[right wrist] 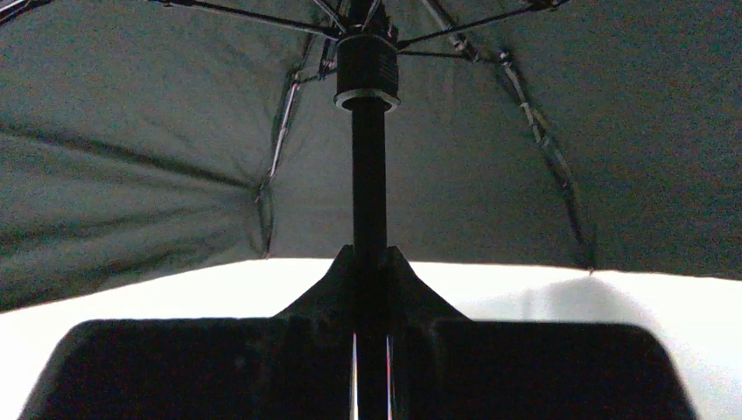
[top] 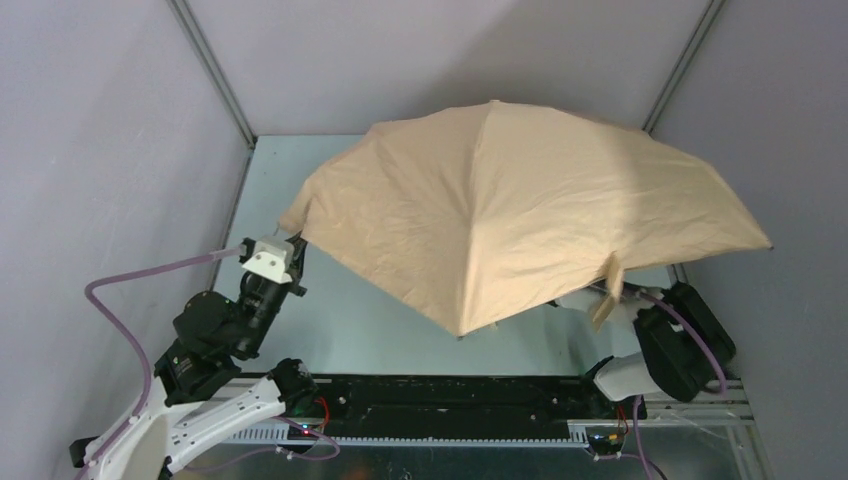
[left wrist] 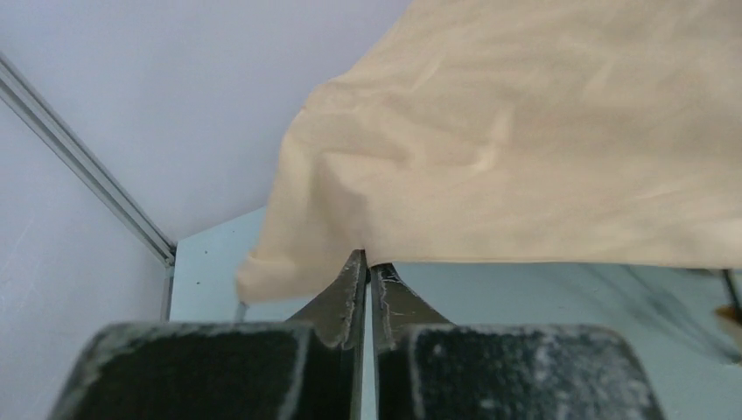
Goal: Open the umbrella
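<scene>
Right wrist view: we see the right gripper (right wrist: 371, 267) clenched on the black shaft of the open umbrella (top: 500, 210), while in the left wrist view the left gripper (left wrist: 368, 264) sits closed at its canopy edge.

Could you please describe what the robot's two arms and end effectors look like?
Both the left arm and right arm are black jointed links with white shells near the base. A lilac cable trails each. The left end effector has dark, scuffed, wedge-shaped fingers.

right gripper (right wrist: 370, 261) clamping umbrella (right wrist: 368, 175) shaft, canopy spread overhead
</scene>
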